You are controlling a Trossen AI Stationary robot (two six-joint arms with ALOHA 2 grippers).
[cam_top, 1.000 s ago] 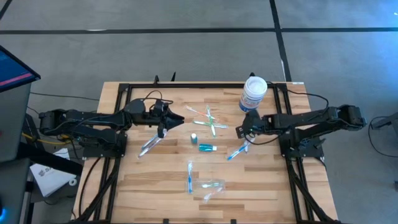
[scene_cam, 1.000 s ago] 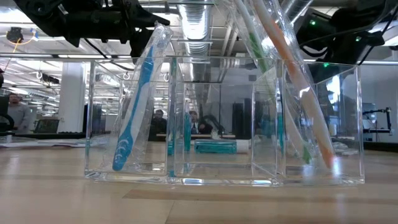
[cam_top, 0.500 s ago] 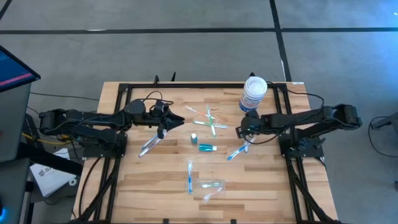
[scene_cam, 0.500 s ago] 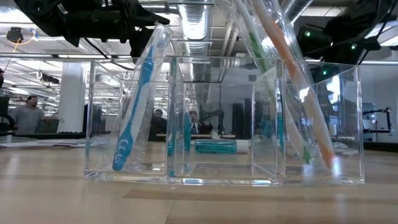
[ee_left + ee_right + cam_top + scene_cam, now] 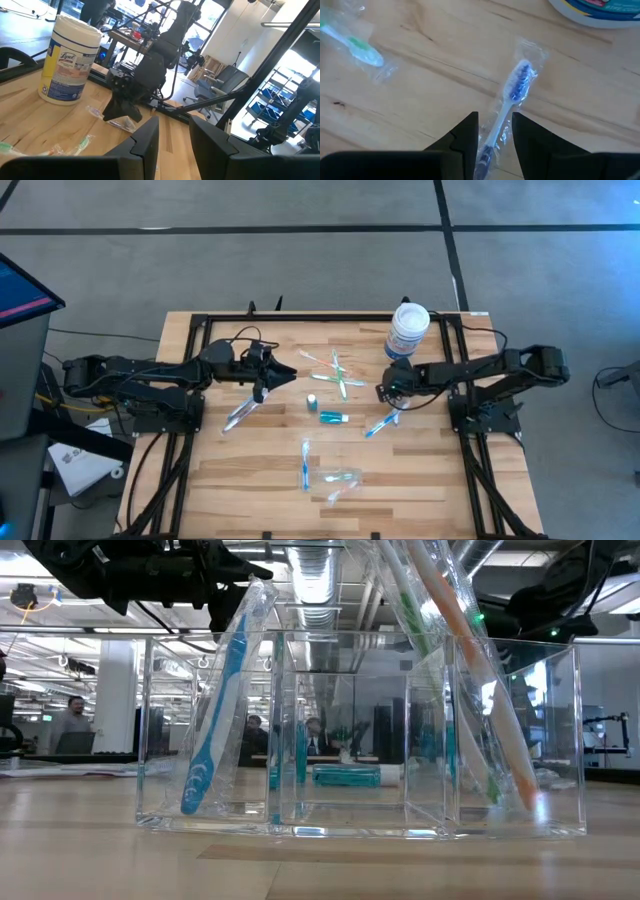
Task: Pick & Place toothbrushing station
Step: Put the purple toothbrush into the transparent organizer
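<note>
Right gripper (image 5: 386, 391) sits over a wrapped blue toothbrush (image 5: 512, 97) on the surface, just in front of the white wipes tub (image 5: 408, 332). Its wrist view shows the jaws spread slightly and straddling the brush handle; whether they're touching it, can't tell. Looks like the pick step on this brush, grasp not yet confirmed. Left gripper (image 5: 262, 385) is empty over the left half of the surface, jaws part open, a wrapped toothbrush lying on the wood below. The clear tray (image 5: 360, 735) stands at the near edge, already holding a blue brush (image 5: 215, 720) and an orange-handled one (image 5: 470, 670). A green brush (image 5: 337, 372), a teal tube (image 5: 333, 417) and another blue brush (image 5: 305, 465) lie loose mid-surface. Next move, as I read it: right arm closes on the handle, lifts clear, carries it to the tray. The slippery wrapper could let the brush twist in the jaws.
</note>
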